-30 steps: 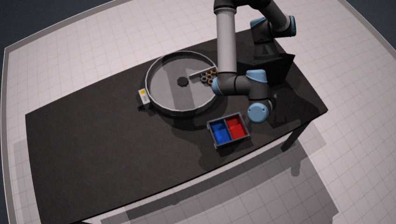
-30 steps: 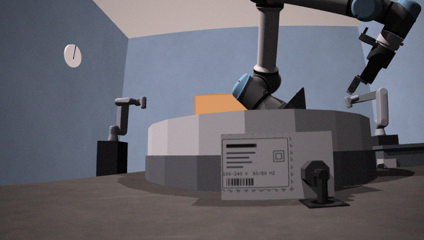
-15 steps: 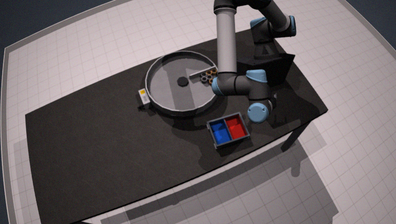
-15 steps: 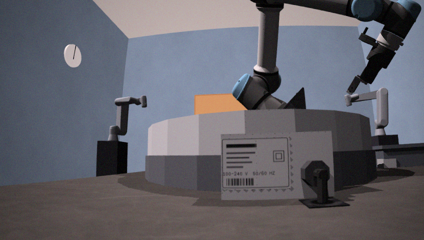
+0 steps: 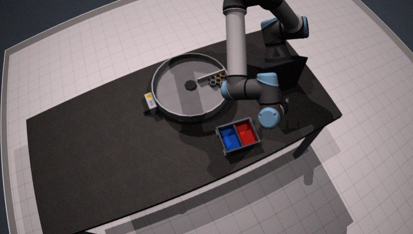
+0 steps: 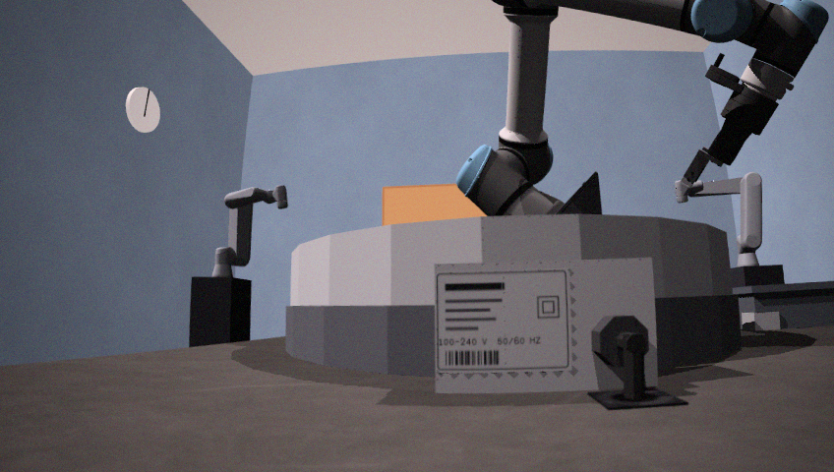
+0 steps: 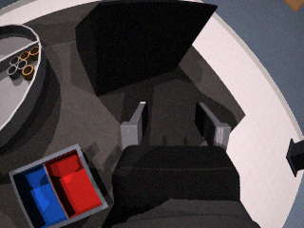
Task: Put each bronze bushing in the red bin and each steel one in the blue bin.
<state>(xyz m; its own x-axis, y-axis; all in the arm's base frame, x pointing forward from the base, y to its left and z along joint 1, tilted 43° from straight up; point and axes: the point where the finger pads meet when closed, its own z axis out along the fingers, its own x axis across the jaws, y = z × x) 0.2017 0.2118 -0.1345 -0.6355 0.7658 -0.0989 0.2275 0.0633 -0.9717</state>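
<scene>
top: sleeves (image 5: pixel 212 83) (image 7: pixel 22 65) bunched against the divider (image 5: pixel 211 75) (image 7: pixel 18 54), probably swept there by turning; bins (image 5: pixel 238 135) (image 7: pixel 78 148) near the tabletop's (image 5: pixel 116 145) (image 6: pixel 175 421) front edge | exterior: turntable wall (image 6: pixel 362 268) hides sleeves | wrist: hand (image 7: pixel 172 112) released, presumably awaiting a pick

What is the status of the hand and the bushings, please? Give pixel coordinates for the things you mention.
Hand (image 7: pixel 172 112) open, nothing held. Bushings (image 5: pixel 218 80) (image 7: pixel 22 63) clustered on turntable (image 5: pixel 174 95) (image 7: pixel 9 97), bronze and steel mixed. None seen in red or blue bin. Turntable's wall and divider (image 5: pixel 211 75) beside cluster.
</scene>
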